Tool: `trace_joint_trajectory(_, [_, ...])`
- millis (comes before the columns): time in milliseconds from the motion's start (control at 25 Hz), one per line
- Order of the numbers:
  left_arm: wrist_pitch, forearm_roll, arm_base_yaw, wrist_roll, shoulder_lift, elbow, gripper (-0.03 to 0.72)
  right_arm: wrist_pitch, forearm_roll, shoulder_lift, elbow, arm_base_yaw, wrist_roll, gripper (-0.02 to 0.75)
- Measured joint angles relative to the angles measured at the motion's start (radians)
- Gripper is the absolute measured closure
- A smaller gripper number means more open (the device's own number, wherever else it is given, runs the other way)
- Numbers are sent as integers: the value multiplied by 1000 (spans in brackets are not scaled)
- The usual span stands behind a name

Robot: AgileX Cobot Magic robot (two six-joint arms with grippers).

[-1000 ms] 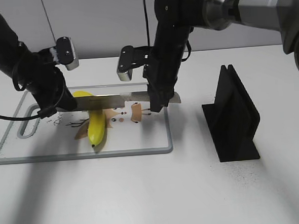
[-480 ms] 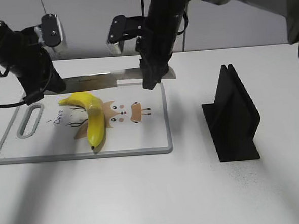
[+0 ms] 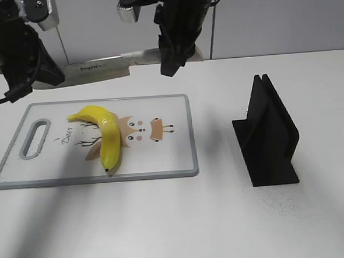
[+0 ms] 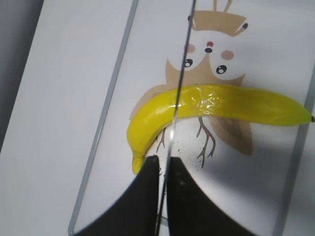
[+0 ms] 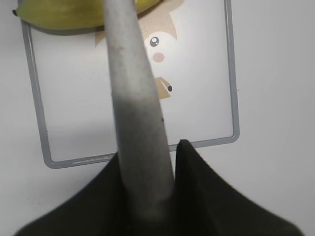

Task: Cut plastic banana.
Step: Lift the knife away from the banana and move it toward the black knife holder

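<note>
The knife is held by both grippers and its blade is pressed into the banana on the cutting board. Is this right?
Not quite. Both the left gripper and the right gripper do hold the knife, but the exterior view shows the blade raised in the air behind the cutting board, clear of the banana, which lies whole on the board.

White table, matte, fills the lower part of the exterior view; faint dark specks on its surface near the front right. Soft grey shadows lie across it at front left. Behind the table, pale grey wall made of flat panels, with thin vertical seams showing. Light even and diffuse, no hard highlights on the wall. No floor or windows in view. Wrist views show the cutting board and banana, with the knife in view.
</note>
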State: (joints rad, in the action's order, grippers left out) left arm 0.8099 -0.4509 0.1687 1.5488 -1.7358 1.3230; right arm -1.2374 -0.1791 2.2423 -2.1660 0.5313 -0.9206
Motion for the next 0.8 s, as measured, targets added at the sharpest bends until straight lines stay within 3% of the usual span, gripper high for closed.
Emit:
trace_joint_trajectory(200, [4,0,0,0,2,0,659,0,-4,-1,8,0,0,533])
trace_joint_trajectory(320, [-2,-11,-1,-6,2,0,589,0,-8,-1,12,0,11,533])
trace_joint_trajectory(400, [-13,-28,-2,-11,2,0,462,0,-19,-1,13,0,22,538])
trace_joint_trajectory(560, [-38,-106,-2,-38,2,0,129,0,-34,-1,13,0,38,560])
trace_joint_trajectory(600, [-54,-125,-2,-56,2,0,79,0,-35,-1,13,0,41,565])
trace_joint_trajectory(680, [-89,-151,-1,-86,4,0,21,1,-38,-1,13,0,52,574])
trace_joint_trajectory(800, [-151,-159,0,-148,21,0,4,5,-33,-1,13,0,72,575])
